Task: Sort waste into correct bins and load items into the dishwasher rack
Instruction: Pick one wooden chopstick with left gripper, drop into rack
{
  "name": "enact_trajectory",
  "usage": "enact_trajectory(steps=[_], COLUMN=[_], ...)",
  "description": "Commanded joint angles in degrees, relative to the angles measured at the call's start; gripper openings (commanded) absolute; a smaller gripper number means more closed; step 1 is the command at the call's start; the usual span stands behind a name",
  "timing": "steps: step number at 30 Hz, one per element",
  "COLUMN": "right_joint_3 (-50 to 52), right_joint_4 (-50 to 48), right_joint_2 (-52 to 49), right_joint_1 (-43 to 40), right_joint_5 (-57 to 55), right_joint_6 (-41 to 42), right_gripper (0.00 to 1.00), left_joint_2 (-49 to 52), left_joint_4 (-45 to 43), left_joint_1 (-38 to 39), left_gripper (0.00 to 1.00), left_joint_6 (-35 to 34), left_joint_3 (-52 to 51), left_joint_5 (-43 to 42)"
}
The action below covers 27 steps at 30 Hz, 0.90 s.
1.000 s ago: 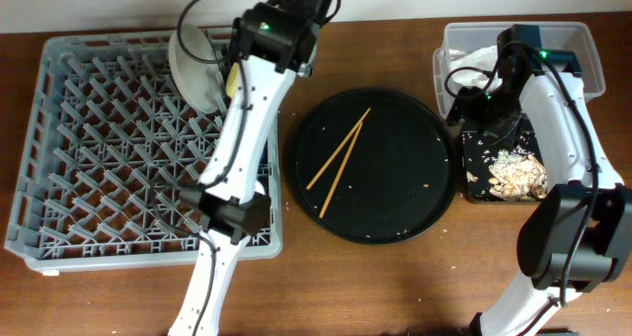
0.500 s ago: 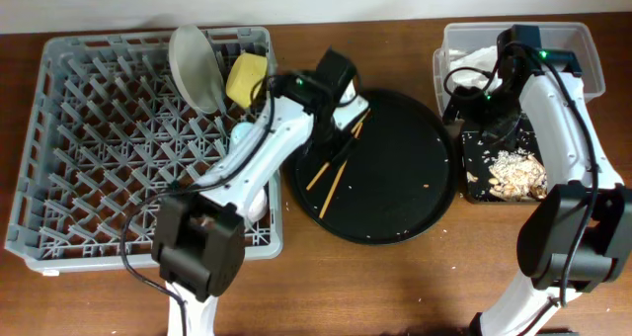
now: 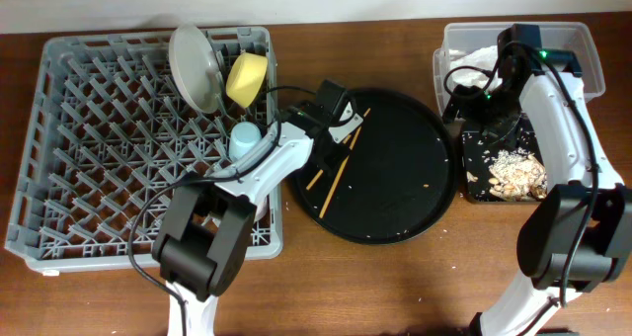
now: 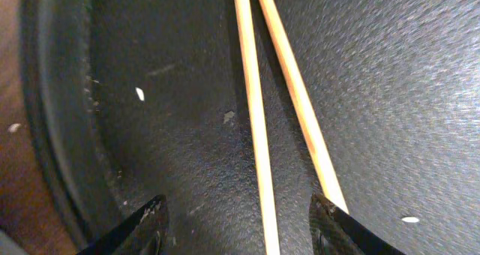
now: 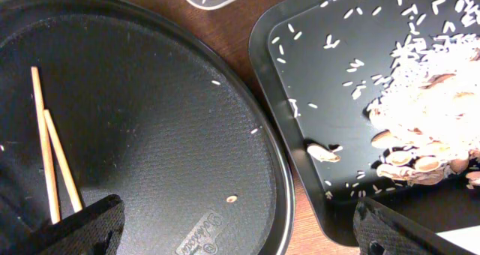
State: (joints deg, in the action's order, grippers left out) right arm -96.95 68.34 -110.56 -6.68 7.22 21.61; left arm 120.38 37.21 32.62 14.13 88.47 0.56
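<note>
Since a second ago, my left end effector (image 4: 240, 221) swung off the dishwasher rack (image 3: 99, 178) to the round black tray's (image 3: 395, 198) left side, fingers about half open. Two thin pale-wood chopsticks (image 4: 259, 135) lie on that tray, slightly splayed, long axis running straight ahead between those fingers. Right end effector (image 5: 244, 232), open wide, is farther off.

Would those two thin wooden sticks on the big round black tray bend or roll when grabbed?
The two thin wooden chopsticks look straight, so probably stiff and light. They lie flat on the textured round black tray, which may curb sliding, though a nudge could roll them. Slim and low, they likely give the open left gripper little to pinch.
</note>
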Motion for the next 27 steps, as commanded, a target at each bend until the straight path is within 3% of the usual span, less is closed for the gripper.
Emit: enact_trajectory(steps=[1,3,6,10,15,17,20,21,23,27], right_joint_3=[-0.76,-0.76,-0.76,-0.76,-0.76,-0.76,-0.76,-0.76,-0.76,-0.76], right_joint_4=[-0.17,-0.17,-0.17,-0.17,-0.20,-0.17,-0.17,-0.17,-0.17,-0.20], right_joint_2=[1.46,1.46,1.46,1.46,1.46,1.46,1.46,1.46,1.46,1.46], right_joint_1=[-0.11,-0.11,-0.11,-0.11,-0.11,-0.11,-0.11,-0.11,-0.11,-0.11], right_joint_5=[0.26,0.26,0.26,0.26,0.26,0.26,0.07,0.07,0.07,0.07], right_joint_6=[-0.15,-0.13,-0.15,-0.15,-0.15,-0.13,-0.15,-0.15,-0.13,-0.13], right_gripper=[0.98,0.98,0.98,0.98,0.98,0.98,0.98,0.98,0.99,0.98], left_joint_2=[4.59,5.35,5.35,0.90,-18.53,-28.85,-38.80,-39.95,-39.26,-33.64], left_joint_4=[0.11,0.13,0.31,1.79,3.21,8.13,23.02,28.30,33.09,26.91], left_joint_1=[-0.02,-0.02,-0.02,-0.04,-0.46,-2.69,-10.27,-14.03,-19.10,-21.18], left_gripper=[0.59,0.53,0.00,0.00,0.00,0.00,0.00,0.00,0.00,0.00], left_joint_6=[1.18,1.18,1.16,0.04,-1.31,-8.07,-27.23,-30.93,-31.23,-28.26], left_joint_3=[-0.26,-0.26,-0.26,1.70,3.85,3.85,3.85,3.85,2.34,-7.63], left_joint_5=[0.28,0.28,0.31,0.28,1.01,9.51,22.38,22.43,22.36,24.87])
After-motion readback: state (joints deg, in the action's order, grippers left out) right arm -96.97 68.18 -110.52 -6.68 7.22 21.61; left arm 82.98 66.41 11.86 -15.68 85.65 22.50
